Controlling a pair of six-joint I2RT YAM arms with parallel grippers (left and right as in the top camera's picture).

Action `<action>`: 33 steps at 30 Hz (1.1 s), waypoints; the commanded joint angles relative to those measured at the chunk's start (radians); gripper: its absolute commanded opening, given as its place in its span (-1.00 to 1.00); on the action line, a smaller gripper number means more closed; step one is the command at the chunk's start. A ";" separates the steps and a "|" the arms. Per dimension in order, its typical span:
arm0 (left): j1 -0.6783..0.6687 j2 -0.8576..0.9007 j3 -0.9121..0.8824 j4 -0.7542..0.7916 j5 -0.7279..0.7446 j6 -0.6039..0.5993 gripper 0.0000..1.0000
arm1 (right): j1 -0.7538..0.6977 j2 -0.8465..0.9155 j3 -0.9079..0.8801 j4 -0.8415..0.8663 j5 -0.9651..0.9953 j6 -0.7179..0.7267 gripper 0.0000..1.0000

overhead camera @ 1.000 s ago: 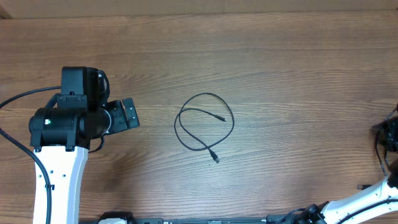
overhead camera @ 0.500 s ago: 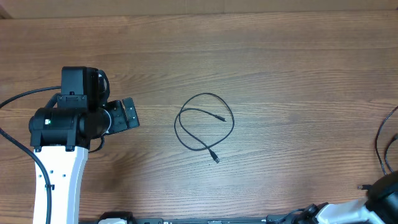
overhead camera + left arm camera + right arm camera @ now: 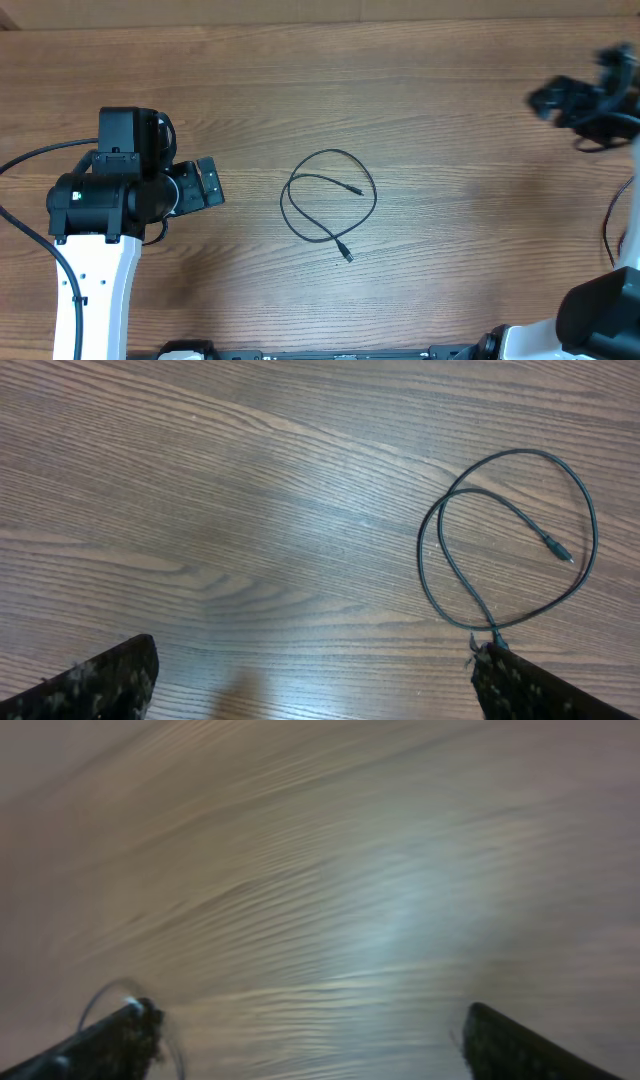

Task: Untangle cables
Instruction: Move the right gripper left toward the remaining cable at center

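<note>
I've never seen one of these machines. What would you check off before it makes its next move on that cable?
1. Cable in plain sight, one loose loop on the table: ok.
2. Both plugs visible: ok.
3. Left fingers apart, nothing between them: ok.
4. Right fingers apart, nothing between them: ok.
5. Right wrist picture sharp enough to aim: not ok, blurred.
6. Real knot or just crossing strands: cannot tell.
</note>
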 commanded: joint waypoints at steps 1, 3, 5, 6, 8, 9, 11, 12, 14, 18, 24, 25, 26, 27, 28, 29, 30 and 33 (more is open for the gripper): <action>0.005 0.003 0.003 0.001 0.003 0.019 0.99 | 0.109 0.002 0.013 0.000 -0.010 -0.138 1.00; 0.005 0.003 0.003 0.001 0.003 0.019 0.99 | 0.183 0.017 0.013 -0.001 -0.007 -0.174 1.00; 0.005 0.003 0.003 0.001 0.003 0.019 0.99 | 0.238 0.036 0.013 -0.010 -0.010 -0.215 0.99; 0.005 0.003 0.003 0.002 0.003 0.019 1.00 | 0.269 0.048 0.013 -0.019 -0.010 -0.245 1.00; 0.005 0.003 0.003 0.001 0.003 0.019 1.00 | 0.327 0.082 0.013 -0.046 -0.010 -0.307 1.00; 0.005 0.003 0.003 0.001 0.003 0.019 0.99 | 0.353 0.099 0.013 -0.057 -0.010 -0.330 1.00; 0.005 0.003 0.003 0.001 0.003 0.019 1.00 | 0.406 0.140 0.013 -0.067 -0.010 -0.353 1.00; 0.005 0.003 0.003 0.001 0.003 0.019 0.99 | 0.425 0.156 0.013 -0.066 -0.011 -0.359 1.00; 0.005 0.003 0.003 0.001 0.003 0.019 1.00 | 0.470 0.197 0.013 -0.066 -0.010 -0.378 1.00; 0.005 0.003 0.003 0.001 0.003 0.019 1.00 | 0.536 0.267 0.013 -0.062 -0.010 -0.402 1.00; 0.005 0.003 0.003 0.001 0.003 0.019 0.99 | 0.611 0.352 0.013 -0.050 -0.010 -0.402 0.99; 0.005 0.003 0.003 0.001 0.003 0.019 0.99 | 0.621 0.364 0.013 -0.047 -0.010 -0.402 1.00; 0.005 0.003 0.003 0.001 0.003 0.019 0.99 | 0.634 0.380 0.013 -0.045 -0.010 -0.410 1.00; 0.005 0.003 0.003 0.002 0.003 0.019 1.00 | 0.648 0.394 0.013 -0.045 -0.010 -0.422 1.00; 0.005 0.003 0.003 0.001 0.003 0.019 0.99 | 0.657 0.403 0.013 -0.045 -0.010 -0.425 1.00; 0.005 0.003 0.003 0.002 0.003 0.019 0.99 | 0.669 0.414 0.013 -0.041 -0.010 -0.428 1.00; 0.005 0.003 0.003 0.001 0.003 0.019 1.00 | 0.678 0.420 0.013 -0.039 -0.010 -0.428 1.00; 0.005 0.003 0.003 0.001 0.003 0.019 0.99 | 0.712 0.438 0.013 -0.021 -0.010 -0.428 1.00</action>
